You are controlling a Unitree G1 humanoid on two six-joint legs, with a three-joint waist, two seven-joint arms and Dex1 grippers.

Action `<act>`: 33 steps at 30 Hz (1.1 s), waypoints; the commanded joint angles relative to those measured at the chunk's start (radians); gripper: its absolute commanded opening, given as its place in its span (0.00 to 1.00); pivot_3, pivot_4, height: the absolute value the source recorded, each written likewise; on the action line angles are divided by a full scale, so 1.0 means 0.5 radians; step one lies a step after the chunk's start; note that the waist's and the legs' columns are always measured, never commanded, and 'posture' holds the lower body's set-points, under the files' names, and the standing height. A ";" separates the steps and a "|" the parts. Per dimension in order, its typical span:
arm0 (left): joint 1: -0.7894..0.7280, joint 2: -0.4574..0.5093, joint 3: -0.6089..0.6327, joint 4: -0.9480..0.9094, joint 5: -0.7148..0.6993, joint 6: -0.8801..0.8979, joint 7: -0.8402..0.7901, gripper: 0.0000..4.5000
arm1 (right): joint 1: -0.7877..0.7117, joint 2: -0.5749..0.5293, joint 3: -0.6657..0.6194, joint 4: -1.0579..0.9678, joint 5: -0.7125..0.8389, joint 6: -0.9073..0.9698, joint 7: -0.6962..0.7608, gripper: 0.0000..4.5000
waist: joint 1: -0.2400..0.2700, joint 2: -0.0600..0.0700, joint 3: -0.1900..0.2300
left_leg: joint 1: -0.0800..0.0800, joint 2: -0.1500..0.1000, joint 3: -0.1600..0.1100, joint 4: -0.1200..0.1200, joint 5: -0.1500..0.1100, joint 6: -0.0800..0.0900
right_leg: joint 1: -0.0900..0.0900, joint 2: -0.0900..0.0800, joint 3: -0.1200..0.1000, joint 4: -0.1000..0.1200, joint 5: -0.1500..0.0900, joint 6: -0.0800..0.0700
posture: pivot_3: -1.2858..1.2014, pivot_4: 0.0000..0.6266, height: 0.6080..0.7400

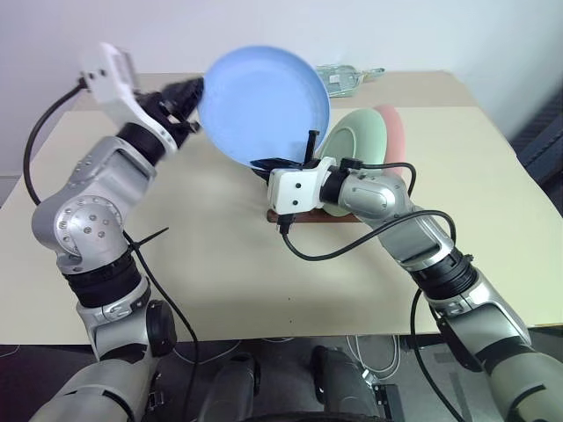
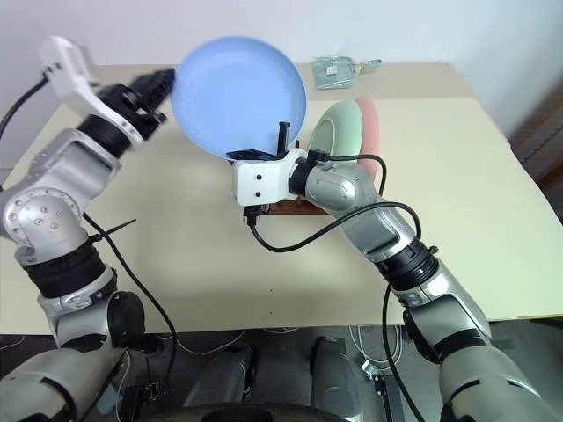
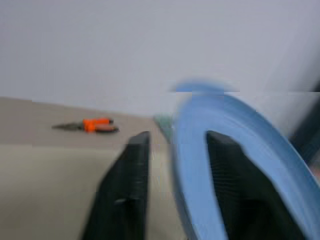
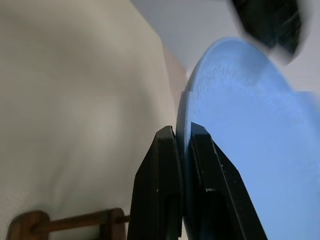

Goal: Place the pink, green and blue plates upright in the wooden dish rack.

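Nearest the robot, on the bare front of the table, nothing but the arms' cables cross the beige top. Above mid-table the right gripper pinches the lower rim of the blue plate, its two black fingers pressed tight on either side of the edge, so the plate stands raised and tilted in the air with its face toward the camera. At the plate's left edge the left gripper straddles the rim with its fingers parted; a gap shows between one finger and the plate, so it has no grip. Just behind the right wrist sits the rack, dark wood, mostly hidden by the arm. Upright in it stand the green plate and, close behind that, the pink plate, leaning slightly. Farther back, near the table's far edge, lies a clear plastic item. Orange-handled pliers rest on the table too.
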 commanded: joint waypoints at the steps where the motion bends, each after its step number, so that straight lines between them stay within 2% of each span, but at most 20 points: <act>1: -0.054 0.100 0.104 0.069 0.095 -0.277 0.032 0.64 | -0.024 0.139 -0.201 -0.179 0.219 0.102 -0.009 0.00 | -0.007 0.000 0.000 | 0.000 0.000 0.000 -0.001 0.001 -0.002 | -0.001 0.000 0.000 0.000 0.000 0.000 | 0.52 0.24 1.00; 3: 0.026 0.203 0.079 0.152 0.227 -0.429 -0.018 0.64 | -0.018 0.273 -0.338 -0.301 0.475 0.302 -0.004 0.00 | -0.008 0.000 0.000 | 0.000 0.001 0.001 -0.003 0.002 -0.004 | -0.002 0.001 0.001 0.000 0.000 -0.001 | 0.52 0.24 1.00; 5: 0.224 0.357 -0.064 0.214 0.444 -0.624 -0.170 0.64 | -0.021 0.435 -0.530 -0.472 0.859 0.634 -0.039 0.00 | -0.012 0.003 -0.001 | 0.001 0.001 0.001 -0.006 0.002 -0.004 | -0.005 0.002 0.002 0.001 0.001 -0.002 | 0.52 0.24 1.00; 7: 0.431 0.432 -0.163 0.268 0.544 -0.772 -0.330 0.64 | -0.046 0.588 -0.751 -0.628 1.281 0.975 -0.144 0.00 | -0.009 0.003 -0.003 | 0.001 0.002 0.001 -0.007 0.002 -0.004 | -0.007 0.003 0.002 0.002 0.002 -0.004 | 0.52 0.24 1.00; 10: 0.769 0.508 -0.378 0.296 0.716 -1.023 -0.585 0.64 | -0.068 0.803 -1.039 -0.753 1.823 1.427 -0.484 0.00 | 0.004 0.002 -0.003 | -0.001 0.002 -0.002 -0.007 -0.001 0.002 | -0.007 0.003 0.002 0.002 0.005 -0.008 | 0.52 0.24 1.00; 15: 1.159 0.470 -0.625 0.233 0.788 -1.220 -0.862 0.64 | 0.028 1.097 -1.274 -0.819 2.400 1.845 -1.170 0.00 | 0.003 0.004 -0.003 | -0.002 0.003 -0.003 -0.008 -0.001 0.002 | -0.012 0.003 0.001 0.003 0.006 -0.013 | 0.52 0.24 1.00; 20: 1.409 0.531 -0.903 0.129 0.854 -1.291 -1.164 0.64 | 0.085 1.243 -1.353 -0.756 2.741 1.910 -1.691 0.00 | -0.007 0.008 -0.002 | -0.003 0.004 0.001 -0.012 -0.001 0.002 | -0.018 0.003 0.004 0.006 0.006 -0.013 | 0.52 0.24 1.00; 26: 1.471 0.582 -1.020 0.060 0.886 -1.275 -1.314 0.64 | 0.074 1.189 -1.385 -0.641 3.075 1.836 -2.058 0.00 | -0.011 0.011 -0.001 | -0.002 0.006 0.002 -0.011 0.000 0.003 | -0.018 0.006 0.004 0.006 0.003 -0.018 | 0.52 0.24 1.00; 33: 1.465 0.556 -1.045 0.060 0.926 -1.267 -1.319 0.64 | 0.035 1.132 -1.354 -0.522 3.336 1.688 -2.323 0.00 | -0.013 0.011 -0.001 | -0.002 0.006 0.002 -0.010 0.000 0.003 | -0.017 0.006 0.004 0.006 0.006 -0.013 | 0.52 0.24 1.00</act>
